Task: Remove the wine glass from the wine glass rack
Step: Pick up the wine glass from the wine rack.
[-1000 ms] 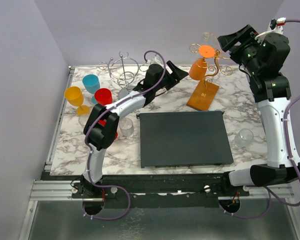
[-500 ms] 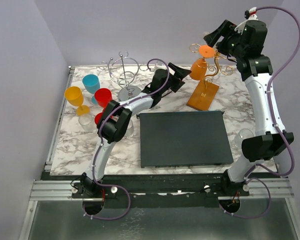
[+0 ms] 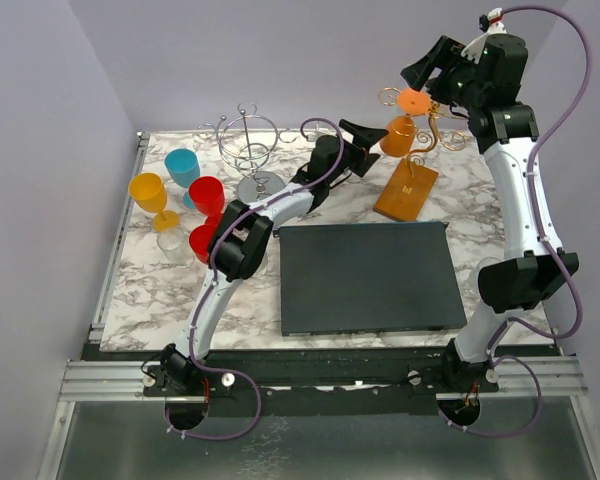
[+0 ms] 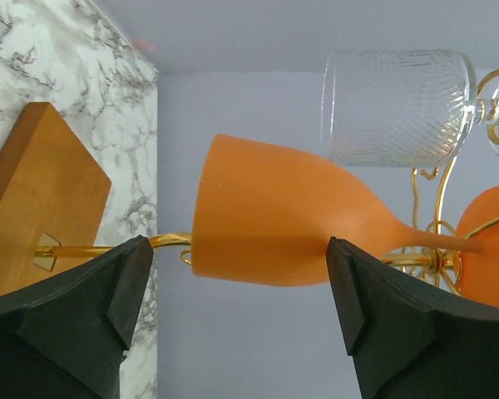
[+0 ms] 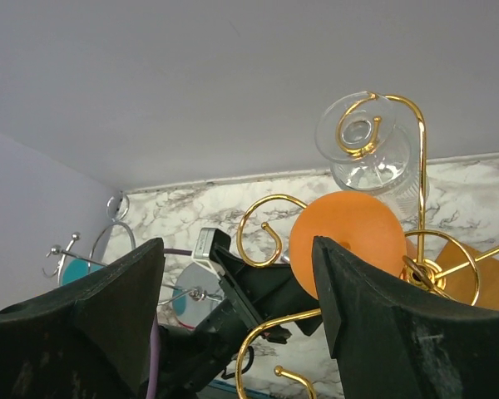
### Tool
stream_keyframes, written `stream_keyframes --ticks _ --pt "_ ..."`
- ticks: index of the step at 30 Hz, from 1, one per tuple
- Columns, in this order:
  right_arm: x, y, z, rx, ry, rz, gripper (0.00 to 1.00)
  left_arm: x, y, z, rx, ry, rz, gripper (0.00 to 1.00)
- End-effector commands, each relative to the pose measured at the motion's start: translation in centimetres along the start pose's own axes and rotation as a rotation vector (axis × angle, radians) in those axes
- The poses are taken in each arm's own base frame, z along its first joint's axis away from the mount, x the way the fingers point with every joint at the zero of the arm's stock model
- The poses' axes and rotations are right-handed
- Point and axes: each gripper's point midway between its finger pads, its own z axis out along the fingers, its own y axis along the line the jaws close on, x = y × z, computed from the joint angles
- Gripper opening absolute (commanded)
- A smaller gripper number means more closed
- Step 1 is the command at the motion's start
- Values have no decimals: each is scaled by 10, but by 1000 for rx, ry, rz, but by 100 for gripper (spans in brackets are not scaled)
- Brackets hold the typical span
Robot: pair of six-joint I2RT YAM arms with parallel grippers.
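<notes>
The wine glass rack has an orange-brown wooden base (image 3: 406, 190) and a gold wire stem (image 3: 427, 135) with curly hooks. An orange wine glass (image 3: 396, 138) hangs upside down from it, and a clear glass (image 3: 417, 74) hangs behind. My left gripper (image 3: 368, 143) is open just left of the orange bowl. In the left wrist view the orange glass (image 4: 274, 224) lies just beyond my open left gripper (image 4: 239, 268), with the clear glass (image 4: 395, 108) above. My right gripper (image 3: 428, 72) is open above the rack top. In its view (image 5: 237, 249) the orange foot (image 5: 347, 233) is beside the right finger.
A silver chrome wire stand (image 3: 248, 150) stands at the back left. Yellow (image 3: 148, 190), blue (image 3: 182, 165) and red (image 3: 207, 192) cups stand left of it. A dark mat (image 3: 370, 275) lies in the middle. A clear glass (image 3: 490, 272) sits at the right.
My left gripper has moved right, closer to the orange glass. My right gripper has swung left and down to just above the rack's top.
</notes>
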Motion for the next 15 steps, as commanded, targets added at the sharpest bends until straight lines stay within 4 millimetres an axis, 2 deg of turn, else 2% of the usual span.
stream_keyframes --ticks 1,9,15 --pt "5 0 12 -31 28 -18 77 -2 -13 7 65 -14 -69 94" --pt "10 1 15 -42 54 -4 78 -3 -17 1 104 -30 -84 97" --pt "19 1 19 -52 93 0 82 -1 -19 6 139 -2 -87 98"
